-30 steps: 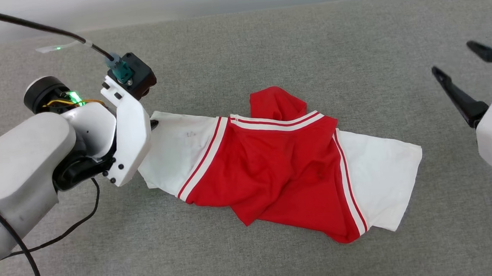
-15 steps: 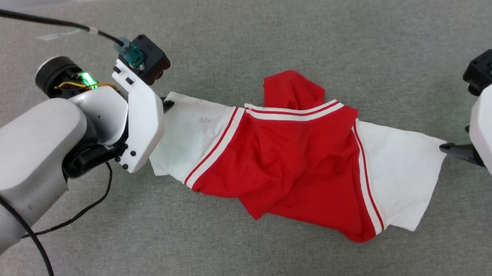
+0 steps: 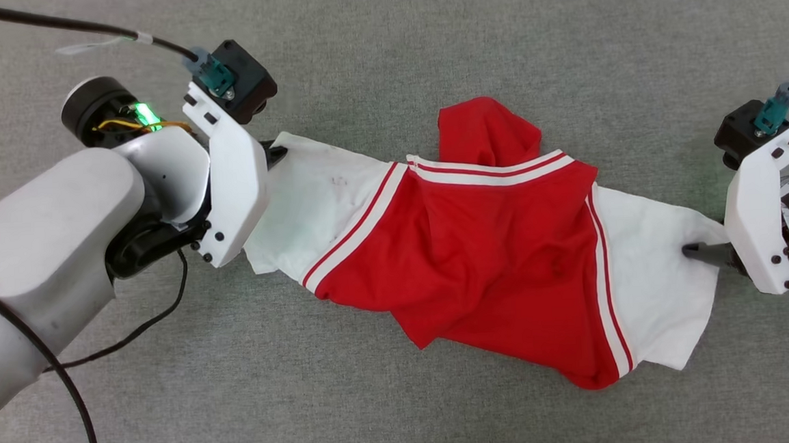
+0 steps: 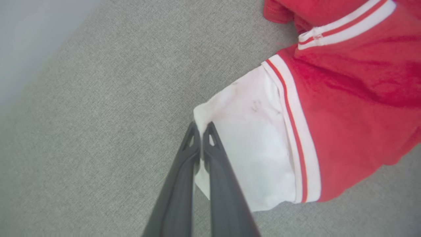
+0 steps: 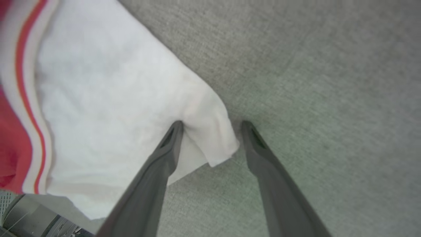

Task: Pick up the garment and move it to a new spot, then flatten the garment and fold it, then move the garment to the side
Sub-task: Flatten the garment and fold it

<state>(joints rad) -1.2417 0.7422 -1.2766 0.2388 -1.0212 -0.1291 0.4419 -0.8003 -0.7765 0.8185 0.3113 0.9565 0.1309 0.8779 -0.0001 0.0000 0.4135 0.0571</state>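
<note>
The garment [image 3: 492, 256] is spread crumpled on the grey fabric surface [image 3: 383, 37], well apart from its edge. Its red body is bunched in folds, with a white sleeve at either end and red-and-white striped trim at the seams. The left-hand sleeve's corner is clamped in the closed left pincer [image 4: 200, 126]. The other sleeve's corner is straddled by the open right pincer [image 5: 212, 123].

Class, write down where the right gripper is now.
The right gripper is at the head view's right edge, at the garment's right end, open with its fingers either side of the white sleeve's corner.
</note>
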